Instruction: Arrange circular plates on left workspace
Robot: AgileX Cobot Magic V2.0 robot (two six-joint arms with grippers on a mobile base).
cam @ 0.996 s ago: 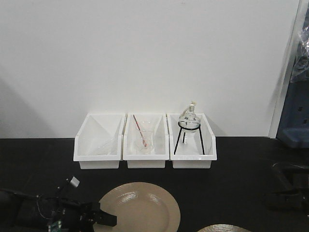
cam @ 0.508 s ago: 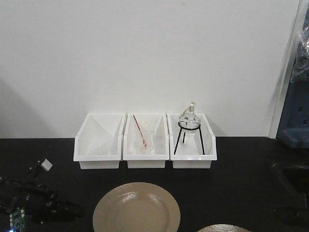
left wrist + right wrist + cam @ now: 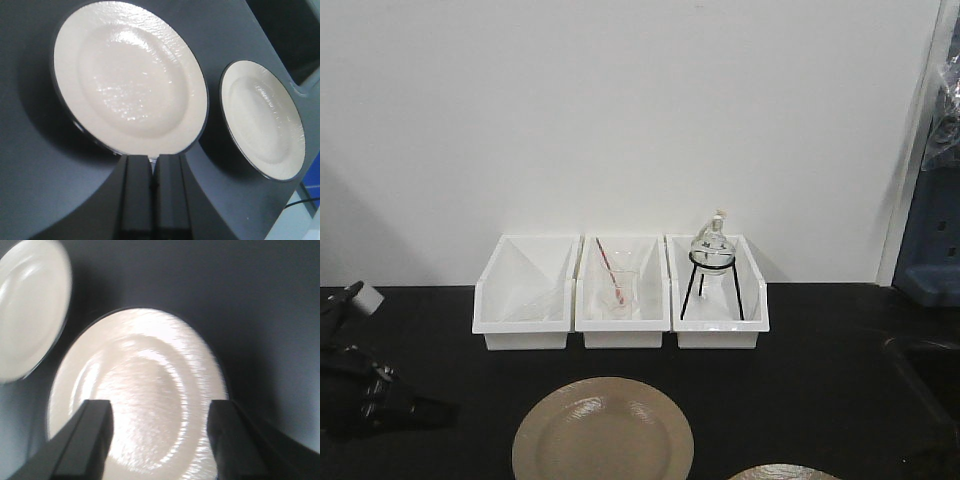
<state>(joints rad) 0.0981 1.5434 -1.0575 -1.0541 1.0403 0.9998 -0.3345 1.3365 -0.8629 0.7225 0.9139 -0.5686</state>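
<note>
Front-centre of the black desk: left plate lies flat, and right plate lies flat just beside it. A narrow strip of desk shows between them, so they are not touching. Right plate sits close to the desk's front edge. Both look glossy.

Left hand: fingers pressed together, nothing held. It is off to the left of the left plate and apart from it in the front view.

Right hand: fingers spread wide, framing the right plate, nothing gripped. View is blurred, so height above the plate cannot be told.

Risks, as I judge them:
- Shallow rim flat on the desk gives little to pinch. A finger may ride over the glaze and shove the right plate toward the front edge or into the left plate
- On a slick rim the plate could tilt and slip out mid-carry
- The left side is partly taken by the left plate and left arm, so crowding could bring a clink or arm contact
- A high swing toward the back could reach the white bins and the flask standing in the right one
</note>
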